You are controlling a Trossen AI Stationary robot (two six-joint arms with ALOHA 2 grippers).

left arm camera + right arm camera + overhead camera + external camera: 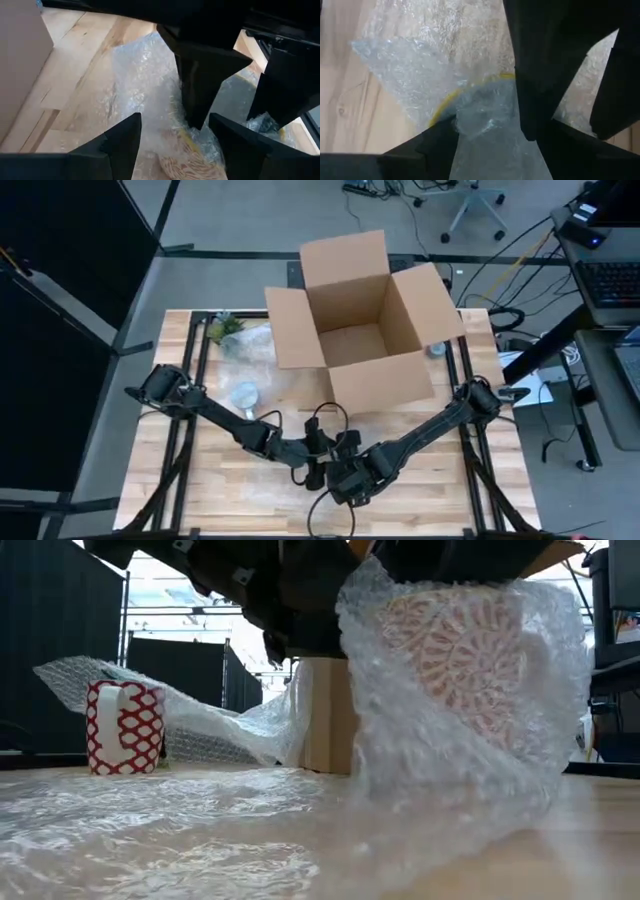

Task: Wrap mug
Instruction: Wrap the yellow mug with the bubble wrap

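Far off on the left side in the low view, a red and white mug (125, 727), standing upright on the tabletop (470, 480), right beside the left arm. Not the one being worked on, by the look of it.

Spread over the wood, a big sheet of bubble wrap (200, 830), running from that spare mug to the near edge. Behind it, in the middle, an open cardboard box (360, 330).

Then the left gripper (175, 120), reaching in toward the middle of the near edge. Jaws wide apart, holding nothing, hanging just above the mug (450, 650). Mug right below and between them, already covered in bubble wrap, yellow rim peeking through.

Next, touching close, the right gripper (492, 132), coming in from the other side, right over the same bundle. Hard to tell whether open or closed; wrap bunched up right in front of it.

Mug seeming to stand up and down, open end toward both grippers. About the same closeness for both arms, right one perhaps a bit lower on the bundle. Probably a fold of loose wrap over the top still to do.
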